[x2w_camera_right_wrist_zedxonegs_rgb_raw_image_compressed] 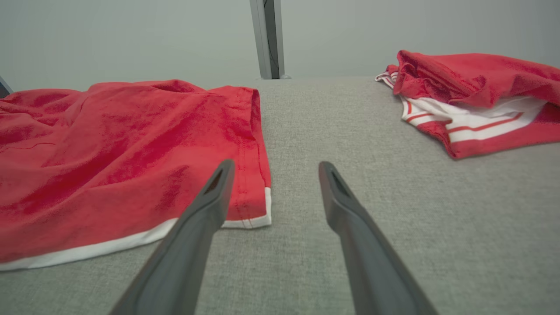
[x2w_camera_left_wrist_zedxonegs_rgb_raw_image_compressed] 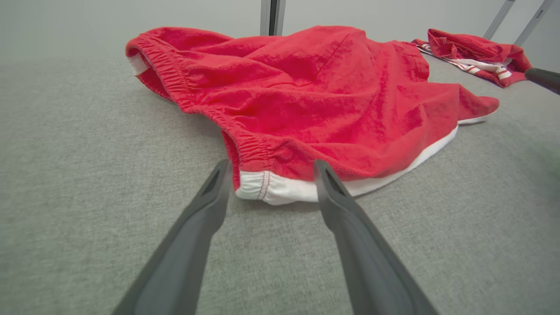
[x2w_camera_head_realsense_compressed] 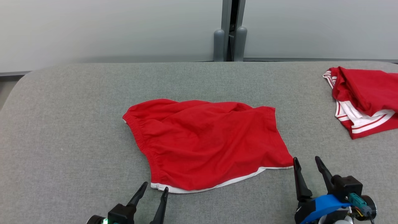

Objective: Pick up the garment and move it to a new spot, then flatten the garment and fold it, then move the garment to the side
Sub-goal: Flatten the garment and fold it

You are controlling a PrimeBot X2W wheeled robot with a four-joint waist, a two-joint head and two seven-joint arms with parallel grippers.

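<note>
Grey table [x2w_camera_head_realsense_compressed: 62, 140]; garment [x2w_camera_head_realsense_compressed: 205, 140] whole, striped pile [x2w_camera_head_realsense_compressed: 363, 96] cropped.

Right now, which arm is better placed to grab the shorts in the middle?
Left, probably. The left end effector is open with the shorts' white-hemmed corner between its fingertips. The right end effector is open too, but the corner there reaches only partway across its gap.
</note>
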